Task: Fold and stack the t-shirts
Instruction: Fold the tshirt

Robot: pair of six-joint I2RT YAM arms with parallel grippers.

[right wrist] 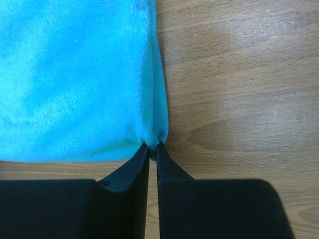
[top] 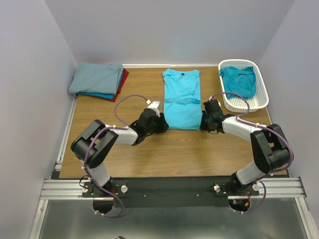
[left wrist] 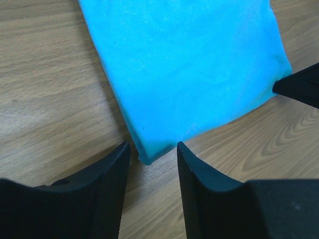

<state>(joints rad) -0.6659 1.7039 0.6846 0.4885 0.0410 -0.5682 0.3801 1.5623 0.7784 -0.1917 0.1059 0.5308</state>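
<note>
Top view, left to right. Upper left: a stack of 3 folded t-shirts [top: 97, 79], grey-blue on top, awaiting the next garment. Left of centre: the left gripper [left wrist: 152, 147] sits low at the near-left corner of the turquoise t-shirt [top: 182, 99], its jaws moderately wide; the wrist view shows the corner lying just at the fingertips, not clamped. Centre: the shirt lies flat on the table [top: 169, 154] as a long strip, sleeves tucked in, collar toward the top of the frame. Right of centre: the right gripper [right wrist: 153, 145] has its jaws narrowed to a slit, with the near-right corner puckered at the very tips. Upper right: a white basket [top: 263, 94] holds a teal t-shirt [top: 239, 80]. Risks, as judged: the right hold appears to take only the edge of the hem, so the cloth could slip out on lifting; the left jaws may close on 1 layer or beside the corner, since little cloth lies between them; with the 2 corners held unequally, the fold toward the collar would skew or wrinkle.
</note>
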